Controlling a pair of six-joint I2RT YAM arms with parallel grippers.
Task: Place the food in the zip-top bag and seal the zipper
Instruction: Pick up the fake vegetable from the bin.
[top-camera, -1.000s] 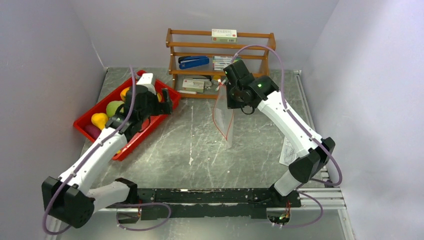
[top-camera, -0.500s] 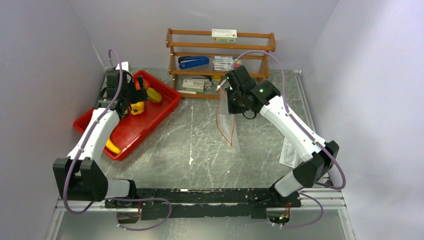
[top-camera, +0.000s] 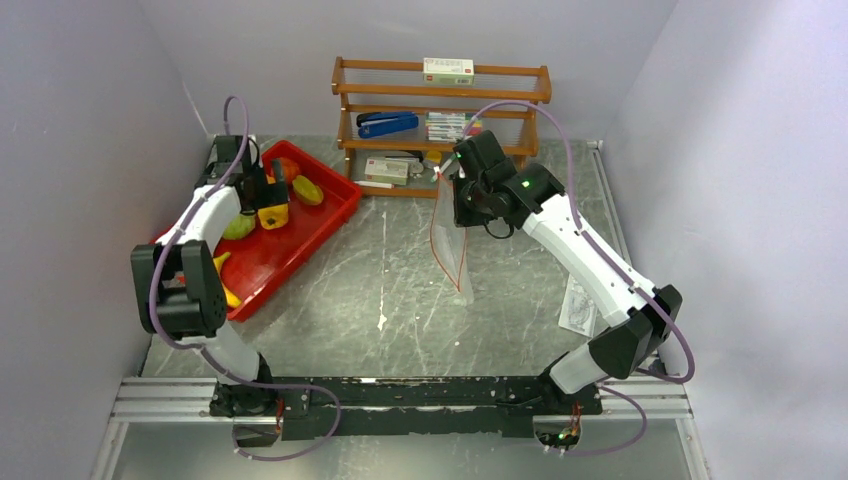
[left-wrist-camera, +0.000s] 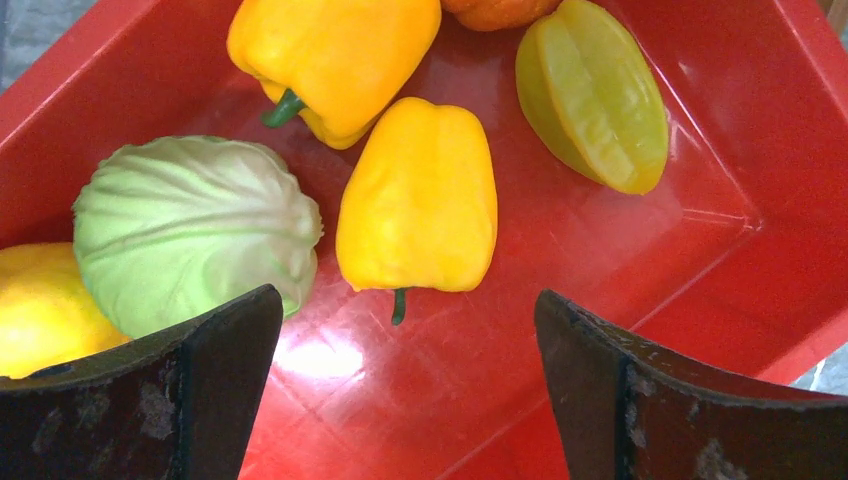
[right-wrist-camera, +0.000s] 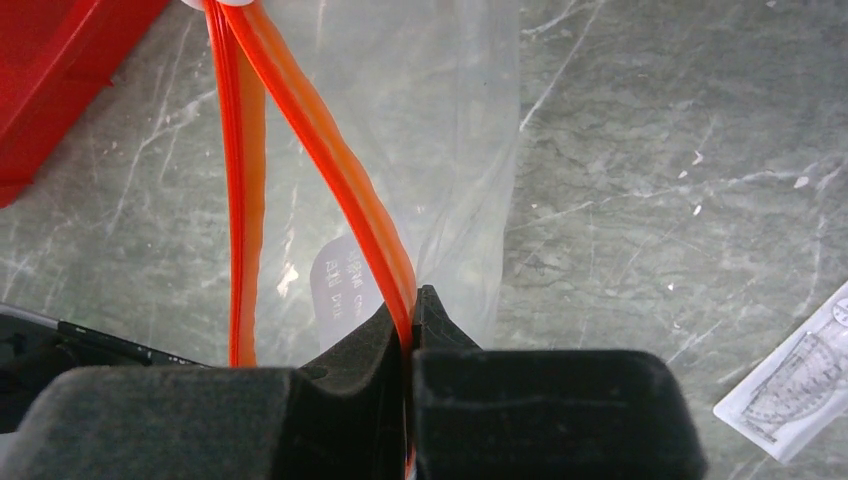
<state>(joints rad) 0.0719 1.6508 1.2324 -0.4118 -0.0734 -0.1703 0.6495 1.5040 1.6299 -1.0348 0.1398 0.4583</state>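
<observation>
**Top view.** The left gripper (top-camera: 262, 192) hangs over the red tray (top-camera: 300, 240) in the upper left of the frame. Its jaws are spread wide and I see nothing between them. The food (top-camera: 272, 215) lies in that tray. The right gripper (top-camera: 458, 192) sits just right of centre, in front of the wooden rack (top-camera: 440, 100). It is clamped on the top of the bag (top-camera: 452, 245), which hangs down towards the table (top-camera: 400, 310). I cannot tell whether the bag's lower corner touches the table. A flat clear packet (top-camera: 578, 305) lies at the right of the frame, beside the right arm.

**Left wrist view.** Both fingers (left-wrist-camera: 200, 390) show at the bottom corners, far apart and empty. A yellow pepper (left-wrist-camera: 418, 200) lies on the tray floor at centre frame, between and above the fingers, with its stem towards the camera. A second pepper (left-wrist-camera: 335, 55) lies at the top, touching the first. A pale green cabbage (left-wrist-camera: 195, 245) sits at the left, just beside the central pepper. A starfruit (left-wrist-camera: 595, 95) is at the upper right, apart from the rest. A yellow piece (left-wrist-camera: 45, 310) shows at the left edge, partly hidden by the finger.

**Right wrist view.** The jaws are pressed together at bottom centre, pinching one strip of the zipper (right-wrist-camera: 340, 170). The other strip drops straight down at the left, so the mouth gapes between the two. A white label (right-wrist-camera: 345, 285) shows through the clear film just above the jaws. I see no food inside the bag.
</observation>
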